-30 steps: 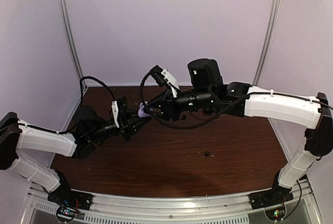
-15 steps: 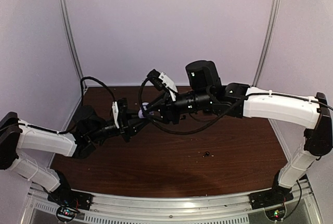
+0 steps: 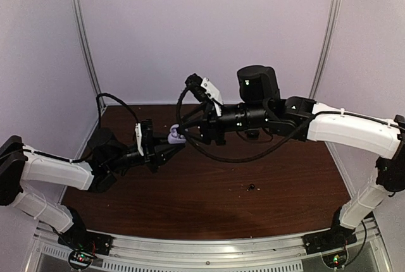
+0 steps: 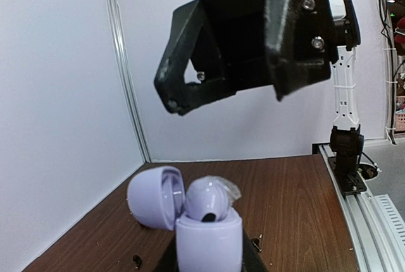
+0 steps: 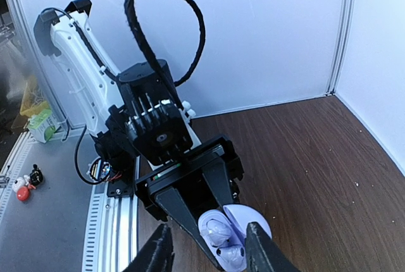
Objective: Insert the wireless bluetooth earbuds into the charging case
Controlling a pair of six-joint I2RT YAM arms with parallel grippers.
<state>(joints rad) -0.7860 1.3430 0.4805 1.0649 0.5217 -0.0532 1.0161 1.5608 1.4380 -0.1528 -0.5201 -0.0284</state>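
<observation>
Earbud [image 4: 204,197] sits in lilac case [image 4: 209,241] clenched by left fingers [image 5: 180,212] — right fingers [image 5: 264,250] spread just above.

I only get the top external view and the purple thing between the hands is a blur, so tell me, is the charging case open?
Observer: Yes, the left wrist view shows the charging case with its lid swung open to the side.
Operator: Any earbud in it?
Observer: A lilac earbud sits in it, its top poking out.
Operator: Is the right hand holding one?
Observer: No, the right hand is open and empty above the case.
</observation>
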